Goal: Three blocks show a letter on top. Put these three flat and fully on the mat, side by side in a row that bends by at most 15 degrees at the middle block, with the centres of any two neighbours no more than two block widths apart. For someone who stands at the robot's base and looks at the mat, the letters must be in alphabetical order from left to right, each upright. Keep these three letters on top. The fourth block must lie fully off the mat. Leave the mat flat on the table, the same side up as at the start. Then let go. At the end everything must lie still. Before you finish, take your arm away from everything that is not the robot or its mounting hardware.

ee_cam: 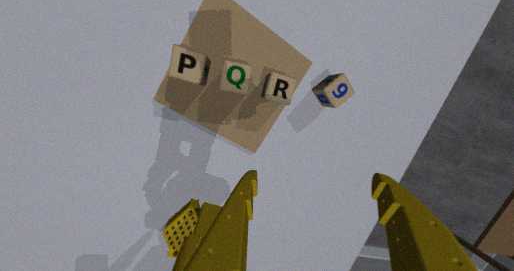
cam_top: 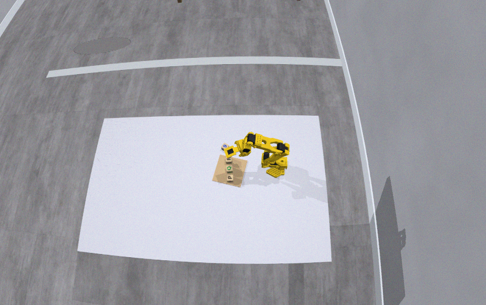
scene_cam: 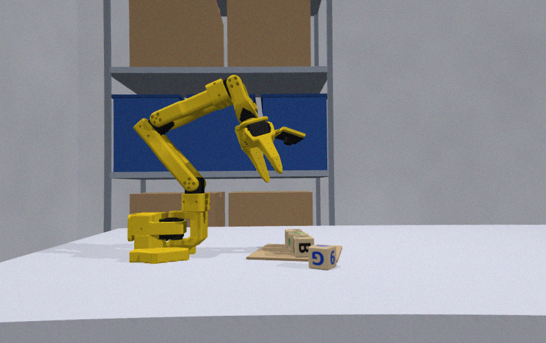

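Observation:
The P block (cam_top: 230, 178) (ee_cam: 187, 65), the green Q block (cam_top: 229, 169) (ee_cam: 236, 76) and the R block (cam_top: 228, 160) (ee_cam: 280, 88) stand in a nearly straight row on the tan mat (cam_top: 240, 170) (scene_cam: 266, 253) (ee_cam: 260, 41). From the base they read P, Q, R from left to right, upright, with small gaps. R is close to the mat's edge; its exact margin is unclear. The fourth block (cam_top: 224, 146) (scene_cam: 322, 257) (ee_cam: 334, 90), with a blue 9 or 6 on top, lies off the mat beyond R. My gripper (scene_cam: 274, 177) (ee_cam: 315, 174) is open and empty, high above the table.
The white table (cam_top: 153, 189) (scene_cam: 139, 294) surrounds the mat. The arm's yellow base (cam_top: 275, 172) (scene_cam: 158, 255) stands on the table, on the mat's near side. A shelf with blue bins (scene_cam: 147, 136) and brown boxes (scene_cam: 266, 34) is behind the table.

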`<control>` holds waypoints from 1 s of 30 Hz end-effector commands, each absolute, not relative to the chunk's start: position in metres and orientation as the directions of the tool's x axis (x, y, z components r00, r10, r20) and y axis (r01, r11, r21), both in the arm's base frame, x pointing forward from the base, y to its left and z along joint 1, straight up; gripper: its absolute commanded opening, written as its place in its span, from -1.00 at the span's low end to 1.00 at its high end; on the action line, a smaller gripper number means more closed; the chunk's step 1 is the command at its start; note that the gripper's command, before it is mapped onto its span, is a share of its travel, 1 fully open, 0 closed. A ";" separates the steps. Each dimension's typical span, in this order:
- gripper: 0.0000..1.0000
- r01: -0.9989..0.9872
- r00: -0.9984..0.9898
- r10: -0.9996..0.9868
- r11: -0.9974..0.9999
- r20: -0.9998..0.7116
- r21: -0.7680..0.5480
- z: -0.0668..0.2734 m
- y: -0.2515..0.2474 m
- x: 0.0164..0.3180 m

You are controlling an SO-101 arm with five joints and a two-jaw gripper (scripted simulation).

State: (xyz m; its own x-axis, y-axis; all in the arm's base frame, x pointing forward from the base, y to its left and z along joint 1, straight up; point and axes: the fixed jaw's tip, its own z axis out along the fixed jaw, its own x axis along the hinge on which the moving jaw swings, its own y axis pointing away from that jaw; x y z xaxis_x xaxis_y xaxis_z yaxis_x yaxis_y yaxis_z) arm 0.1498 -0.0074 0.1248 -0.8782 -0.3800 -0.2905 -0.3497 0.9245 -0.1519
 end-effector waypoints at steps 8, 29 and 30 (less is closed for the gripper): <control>-0.29 -0.083 -0.882 -0.111 0.993 -0.457 -0.080 0.141 -0.003 0.145; -0.29 0.002 -0.876 -0.015 0.999 -0.482 -0.035 0.141 -0.002 0.142; -0.29 0.002 -0.876 -0.015 0.999 -0.482 -0.035 0.141 -0.002 0.142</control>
State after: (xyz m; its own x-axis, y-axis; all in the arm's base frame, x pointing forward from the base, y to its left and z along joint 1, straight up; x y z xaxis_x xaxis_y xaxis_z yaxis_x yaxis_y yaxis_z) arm 0.1381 -0.0024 0.1292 -0.9091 -0.0149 -0.4164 -0.0004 0.9994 -0.0347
